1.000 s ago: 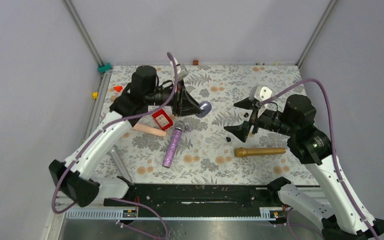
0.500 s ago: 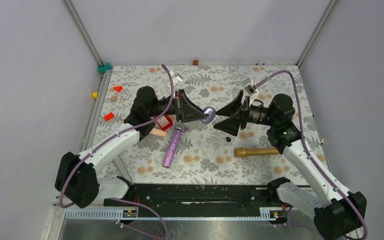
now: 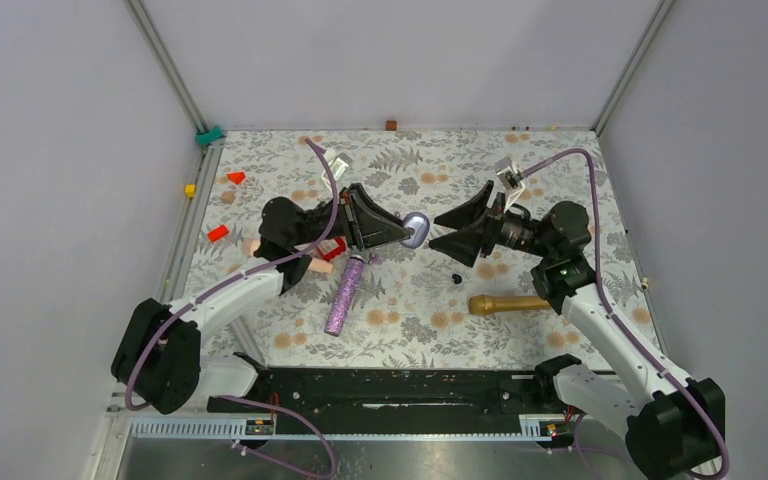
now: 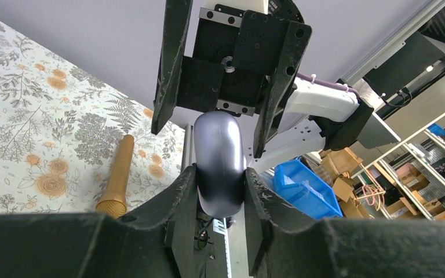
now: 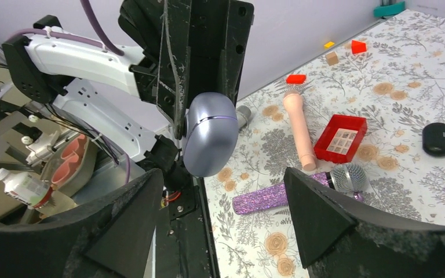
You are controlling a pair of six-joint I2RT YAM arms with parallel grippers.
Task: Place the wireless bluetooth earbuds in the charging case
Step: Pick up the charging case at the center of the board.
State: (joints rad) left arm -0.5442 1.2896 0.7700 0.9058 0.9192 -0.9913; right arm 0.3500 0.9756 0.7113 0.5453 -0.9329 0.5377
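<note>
Right arm [image 3: 600, 320]: you swung it centre-frame.
Left jaws: clamping charging case [image 3: 416, 229].
Right jaws: wide, facing its free end.

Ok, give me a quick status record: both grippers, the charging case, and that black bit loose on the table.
left gripper: shut on the lavender oval charging case, held up off the table
case lid: closed, seam line visible
right gripper: open, fingers flanking the case's free end, no contact visible
small black rounded piece: on the floral table, between the grippers and the gold microphone, touching neither; too small to confirm as an earbud
earbuds in case: none visible
</note>
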